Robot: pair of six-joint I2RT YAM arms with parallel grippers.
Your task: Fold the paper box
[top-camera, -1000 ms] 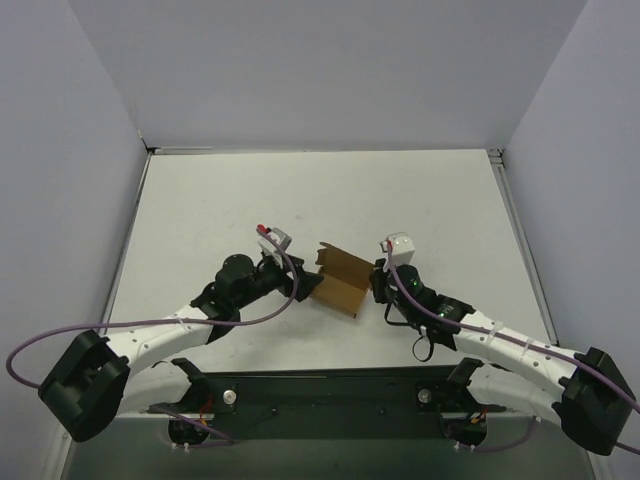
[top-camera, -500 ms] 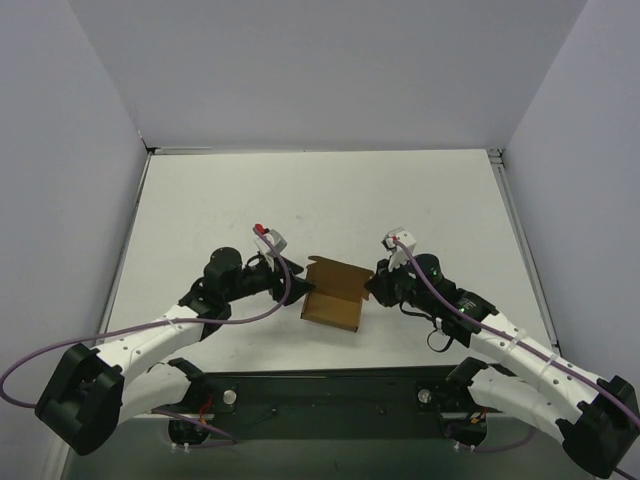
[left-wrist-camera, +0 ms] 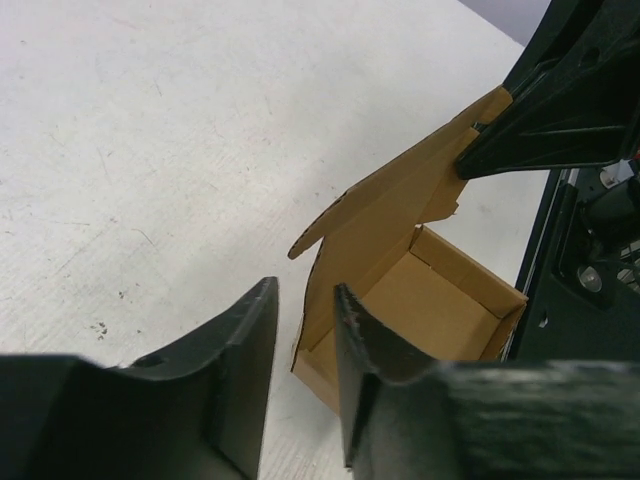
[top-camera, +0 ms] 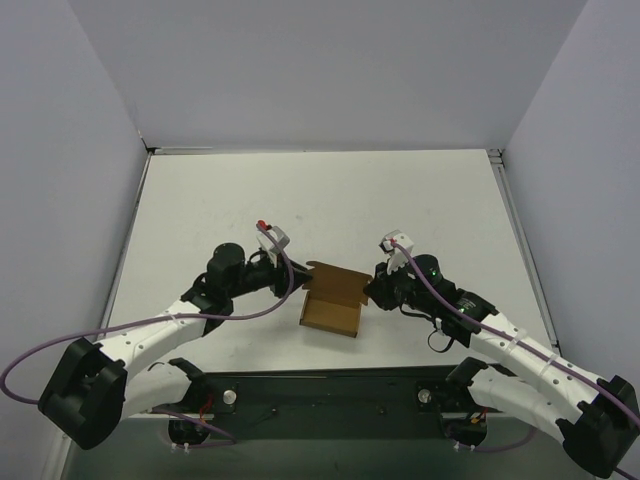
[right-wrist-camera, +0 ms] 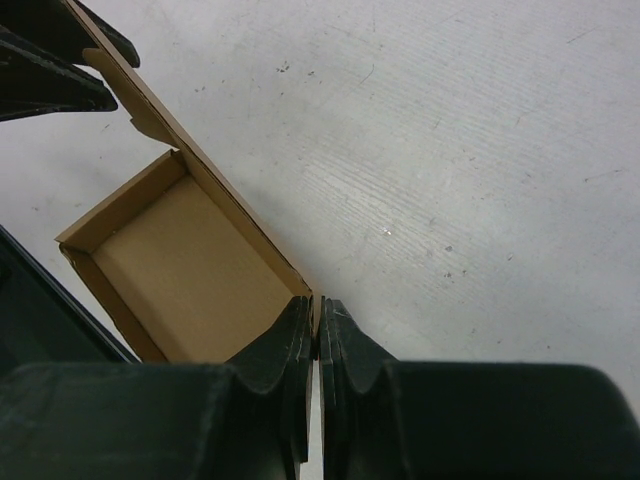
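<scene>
Your box (top-camera: pixel 330 312) is still held up in the air. It was tipped up on edge between the two arms, and now its tray hangs above the table (top-camera: pixel 300 190), open side up, midway between them in the near half. By my judgement the tray is formed, and closing the lid is what remains for you.

Your right pincer (right-wrist-camera: pixel 317 305) is clenched almost completely, with only a cardboard's thickness between its fingers. It grips the box by the right edge of the raised lid.

Your left pincer (left-wrist-camera: pixel 305 292) is closing, now down to a narrow gap, and grips nothing that I can see. The box's left corner sits just beyond its tips, and I cannot tell whether they touch it.

Farther back, the lid (left-wrist-camera: pixel 400 200) stands up at a slant from the far wall, its tab end reaching toward your left pincer.
</scene>
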